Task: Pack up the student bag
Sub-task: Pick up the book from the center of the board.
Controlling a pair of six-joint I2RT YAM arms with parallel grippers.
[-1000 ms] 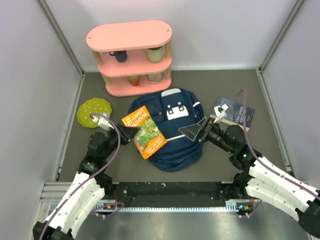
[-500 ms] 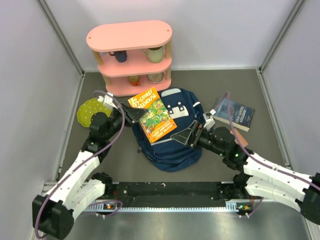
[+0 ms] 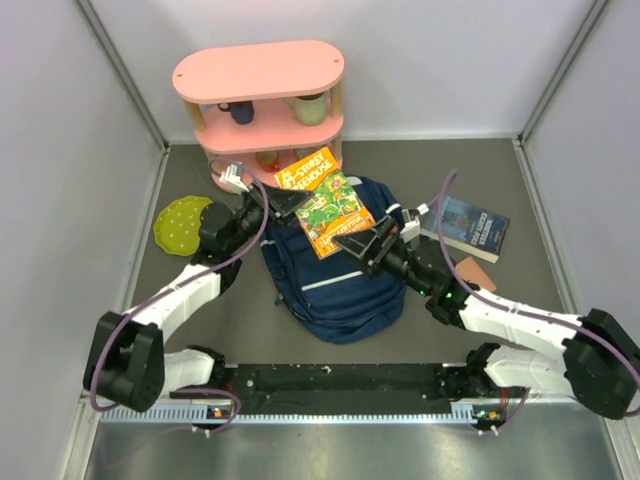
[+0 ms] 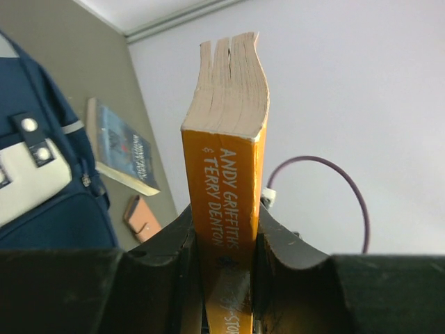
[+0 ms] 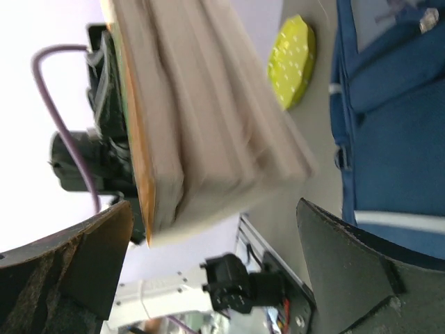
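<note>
Above the floppy student bag (image 3: 340,295), my left gripper (image 3: 288,197) clamps the book (image 3: 328,203); right gripper (image 3: 370,243) gapes; I'd pinch the book's near end.

You have 2 matching arms: the left arm (image 3: 185,292) and right arm (image 3: 512,322) wear white shells between black joints. A purple cable (image 4: 313,158) loops off each wrist. Your left gripper (image 4: 224,217) has glossy black, rounded fingers (image 4: 167,240). The right gripper (image 5: 213,203) has broad, matte black ones.

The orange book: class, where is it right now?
Top view: the book sits clamped in the left gripper, above the backpack, near the pink shelf.
</note>
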